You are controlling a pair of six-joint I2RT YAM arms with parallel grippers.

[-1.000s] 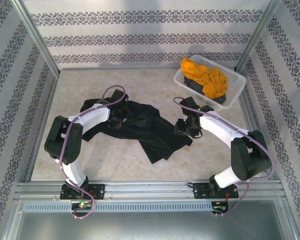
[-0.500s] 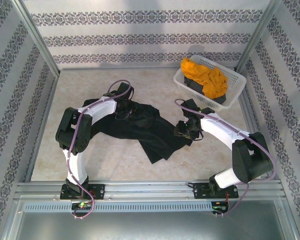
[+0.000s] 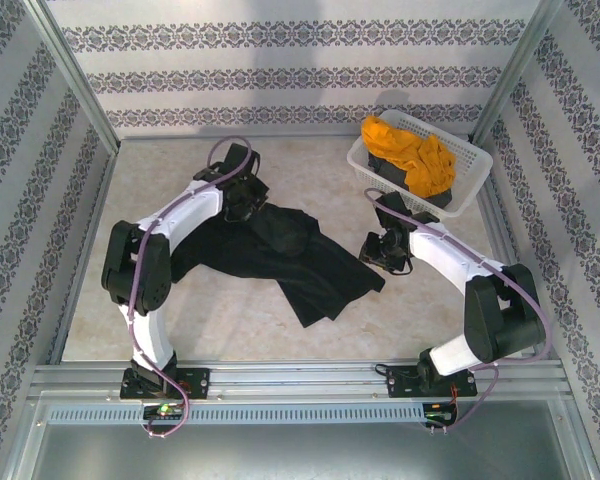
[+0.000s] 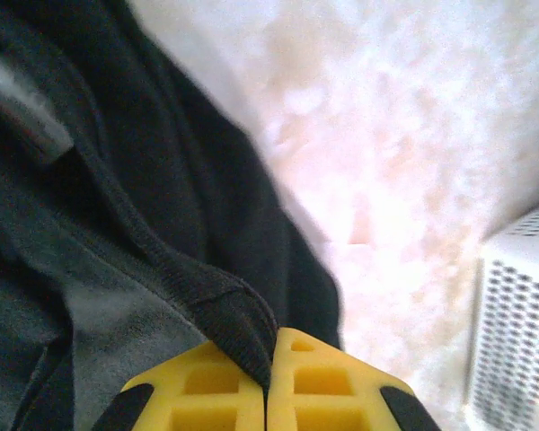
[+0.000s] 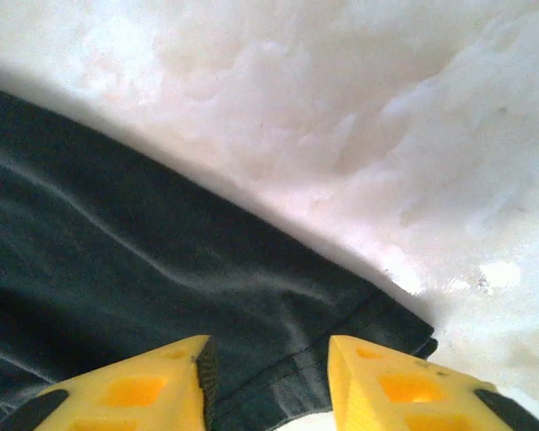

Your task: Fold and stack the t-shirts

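While patterned walls (image 3: 280,75) enclose the beige marbled tabletop (image 3: 180,160), my left gripper (image 4: 268,359) pinches the black t-shirt (image 3: 290,255); my right gripper (image 5: 268,377) gapes over it; grey label (image 4: 22,103) unreadable.

black t-shirt (image 3: 300,262) rumpled and sprawled at centre, orange-yellow t-shirt (image 3: 415,155) heaped (unfolded) over dark grey t-shirt (image 3: 385,166) in white basket (image 3: 476,184)

Grey t-shirt (image 3: 435,197) mostly beneath orange t-shirt (image 3: 412,150)

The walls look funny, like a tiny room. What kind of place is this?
Probably a robot test booth, not a home: patterned wall panels in a metal frame, a left arm and right arm bolted to a rail, and a black t-shirt on the table.
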